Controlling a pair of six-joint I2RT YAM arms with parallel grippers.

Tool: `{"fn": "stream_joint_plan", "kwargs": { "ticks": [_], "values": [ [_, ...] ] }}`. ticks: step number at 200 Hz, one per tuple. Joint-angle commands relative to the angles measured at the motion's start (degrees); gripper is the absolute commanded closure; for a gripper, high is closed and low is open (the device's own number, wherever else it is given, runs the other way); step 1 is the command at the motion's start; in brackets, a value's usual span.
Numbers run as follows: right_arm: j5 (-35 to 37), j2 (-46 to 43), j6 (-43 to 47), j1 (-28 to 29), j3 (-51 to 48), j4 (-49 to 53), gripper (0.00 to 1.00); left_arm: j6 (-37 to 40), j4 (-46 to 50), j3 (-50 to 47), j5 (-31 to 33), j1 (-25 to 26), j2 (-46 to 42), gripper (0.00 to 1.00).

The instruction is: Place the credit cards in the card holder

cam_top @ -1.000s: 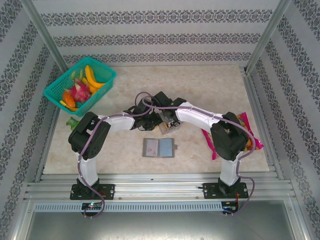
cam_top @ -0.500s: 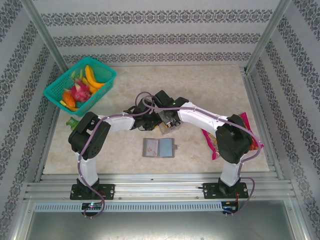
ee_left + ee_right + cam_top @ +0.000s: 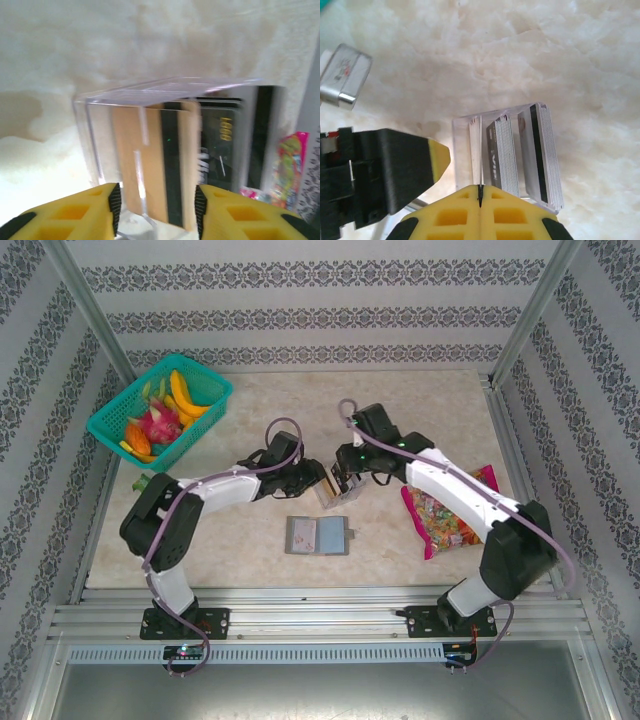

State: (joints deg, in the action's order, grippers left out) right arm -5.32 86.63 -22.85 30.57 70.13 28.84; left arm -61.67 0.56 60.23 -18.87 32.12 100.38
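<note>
A small clear tray [image 3: 340, 496] stands mid-table with the credit cards [image 3: 500, 150] upright in its slots: a pale set, a dark stack and a striped stack [image 3: 543, 150]. My right gripper [image 3: 480, 192] hangs over the tray's left slot, shut on the edge of one thin pale card [image 3: 480, 150]. My left gripper [image 3: 156, 205] is open at the tray's end, facing a tan card with a black stripe [image 3: 150, 165]. Its fingertip [image 3: 439, 159] stands just clear of the tray wall. The two grippers, right [image 3: 346, 478] and left [image 3: 322, 483], meet at the tray. The grey card holder [image 3: 317, 535] lies open in front of it.
A colourful candy bag [image 3: 450, 510] lies right of the tray, under the right arm. A teal basket of fruit [image 3: 160, 405] sits at the back left, and a small green item [image 3: 145, 483] lies near the left edge. Metal rails border the table.
The right arm has swung its elbow out to the right and its jaws have closed over the tray. The left gripper's jaws have widened, and its arm has shifted a little left.
</note>
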Motion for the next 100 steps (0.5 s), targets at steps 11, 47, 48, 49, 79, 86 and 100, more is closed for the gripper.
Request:
{"fn": "stream_joint_plan", "kwargs": {
  "ticks": [11,47,48,49,79,86,100],
  "values": [
    [-18.4,-5.1,-12.0,-5.1,-7.0,-12.9,1.00,0.7,-8.3,-4.8,-1.9,-1.1,-7.1,0.46],
    [-29.3,-8.0,-21.1,-9.3,-12.5,-23.2,1.00,-1.4,-20.2,-7.8,-11.3,-2.8,-10.7,0.41],
    [-29.5,-8.0,-21.3,-9.3,-12.6,-23.3,1.00,-1.5,-20.5,-7.8,-11.5,-2.8,-10.7,0.41],
    [-29.6,-8.1,-21.4,-9.4,-12.8,-23.5,1.00,-1.6,-20.7,-7.9,-11.8,-2.9,-10.7,0.41],
    [-33.9,-8.9,-25.6,-10.3,-15.2,-29.4,1.00,-3.6,-26.0,-7.3,-17.1,-3.7,-9.9,0.40],
    [-34.7,-8.8,-26.7,-10.5,-15.6,-30.6,1.00,-4.4,-27.7,-7.1,-18.3,-3.8,-9.3,0.41],
    [-35.5,-8.8,-27.5,-10.5,-16.2,-31.9,1.00,-6.3,-31.2,-7.4,-19.5,-3.8,-8.4,0.46]
  ]
}}
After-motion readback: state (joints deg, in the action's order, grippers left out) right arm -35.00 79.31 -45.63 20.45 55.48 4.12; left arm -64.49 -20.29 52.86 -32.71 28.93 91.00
